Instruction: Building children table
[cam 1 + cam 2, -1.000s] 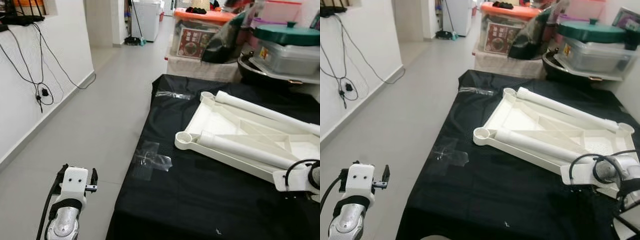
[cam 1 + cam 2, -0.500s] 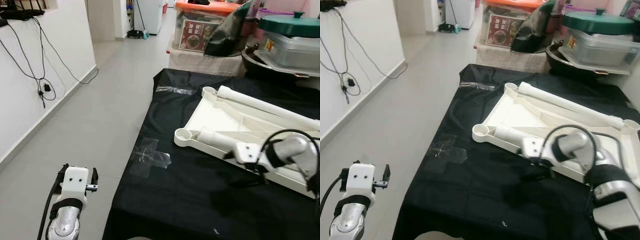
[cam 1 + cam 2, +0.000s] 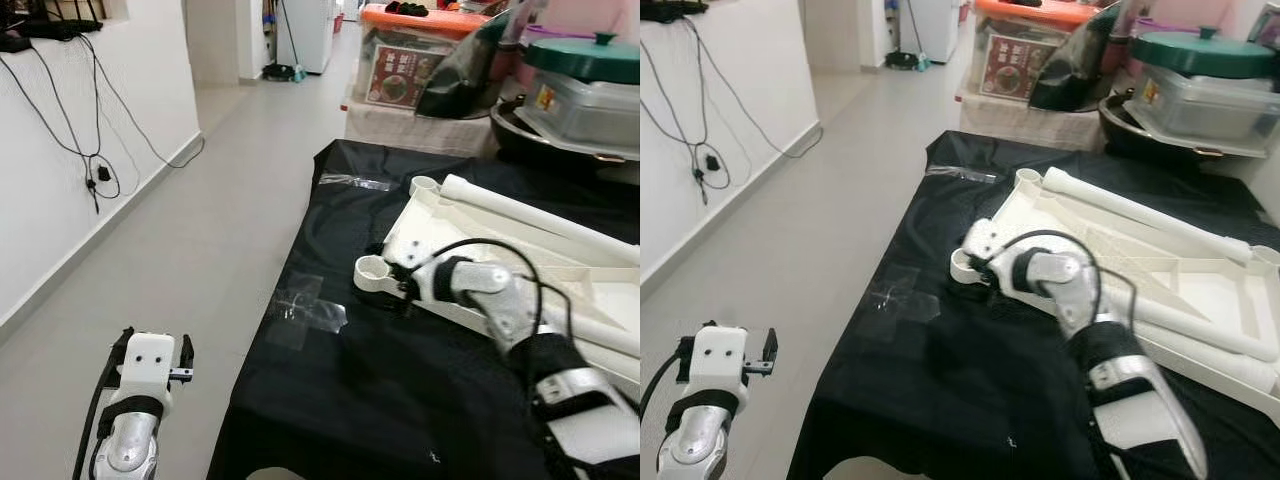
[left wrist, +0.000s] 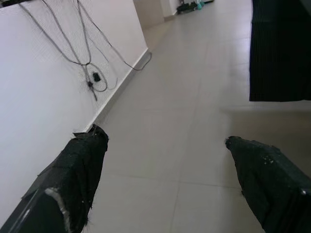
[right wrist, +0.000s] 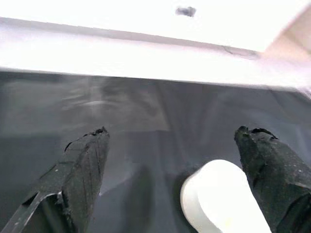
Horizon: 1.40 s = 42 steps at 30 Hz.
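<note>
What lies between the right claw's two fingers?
Black cloth and the white round corner socket of the table top, nearer one finger, per the right wrist view.

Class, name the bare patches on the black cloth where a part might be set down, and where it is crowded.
Bare: the black cloth near its front edge, and the strip between the clear tape and the white tabletop. Crowded: around the right gripper at the tabletop's corner socket.

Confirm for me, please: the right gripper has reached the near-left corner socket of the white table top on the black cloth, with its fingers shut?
Not quite: the right gripper is at the corner socket of the white table top on the black cloth, but its fingers are open, as the right wrist view shows.
</note>
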{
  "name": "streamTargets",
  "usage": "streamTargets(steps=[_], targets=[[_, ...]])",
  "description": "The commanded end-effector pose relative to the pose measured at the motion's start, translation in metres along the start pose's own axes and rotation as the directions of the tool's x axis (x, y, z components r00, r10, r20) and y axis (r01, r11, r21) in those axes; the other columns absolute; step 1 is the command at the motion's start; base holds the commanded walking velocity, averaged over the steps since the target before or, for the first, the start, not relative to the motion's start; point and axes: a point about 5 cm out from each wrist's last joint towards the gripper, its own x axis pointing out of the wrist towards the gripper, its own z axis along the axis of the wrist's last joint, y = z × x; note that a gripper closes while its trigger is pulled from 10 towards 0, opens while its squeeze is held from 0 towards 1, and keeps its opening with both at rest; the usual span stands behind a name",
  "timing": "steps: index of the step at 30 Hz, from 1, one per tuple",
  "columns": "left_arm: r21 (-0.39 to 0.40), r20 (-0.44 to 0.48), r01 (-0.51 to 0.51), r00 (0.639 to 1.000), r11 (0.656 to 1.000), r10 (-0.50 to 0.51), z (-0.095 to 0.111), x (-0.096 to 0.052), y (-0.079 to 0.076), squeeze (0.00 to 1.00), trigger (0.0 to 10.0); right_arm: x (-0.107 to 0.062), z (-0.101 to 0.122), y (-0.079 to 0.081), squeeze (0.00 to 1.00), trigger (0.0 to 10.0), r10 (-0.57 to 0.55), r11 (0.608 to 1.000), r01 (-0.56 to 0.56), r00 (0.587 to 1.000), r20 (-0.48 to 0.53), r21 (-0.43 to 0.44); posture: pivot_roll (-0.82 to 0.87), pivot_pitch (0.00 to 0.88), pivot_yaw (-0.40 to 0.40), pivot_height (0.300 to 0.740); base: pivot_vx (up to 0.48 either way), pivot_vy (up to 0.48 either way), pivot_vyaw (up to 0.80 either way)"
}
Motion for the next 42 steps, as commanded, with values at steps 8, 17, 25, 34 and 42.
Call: streamTargets(steps=[8,17,25,34,42], targets=[[0.002,-0.011,0.009,1.000,1.000,-0.009,-0.002,0.000,-0.002,0.00,10.0,0.024,-0.010,0.015,0.00,10.0,-0.136,0.980,0.154,0.981,-0.138,0.129,0.08,0.000,-0.077,0.740,0.000,0.000,0.00],[-0.001,-0.013,0.011,1.000,1.000,-0.011,-0.002,0.000,-0.005,0.00,10.0,0.037,-0.006,0.013,0.00,10.0,-0.172,0.975,0.198,0.959,-0.226,0.097,0.08,0.000,-0.085,0.740,0.000,0.000,0.00],[-0.003,-0.014,0.011,1.000,1.000,-0.011,-0.002,0.001,-0.007,0.00,10.0,0.045,0.011,0.008,0.00,10.0,-0.127,0.992,0.117,0.955,-0.267,-0.053,0.08,0.000,-0.097,0.740,0.000,0.000,0.00],[-0.005,-0.015,-0.004,1.000,1.000,0.004,-0.002,0.000,-0.006,0.00,10.0,0.047,0.026,-0.006,0.00,10.0,-0.121,0.992,0.103,0.940,-0.320,-0.072,0.09,0.000,-0.122,0.740,0.000,0.000,0.00],[-0.006,-0.018,-0.006,1.000,1.000,0.006,-0.003,0.000,-0.007,0.00,10.0,0.039,0.021,-0.014,0.00,10.0,-0.116,0.992,0.088,0.917,-0.383,-0.090,0.10,0.000,-0.132,0.740,0.000,0.000,0.00]])
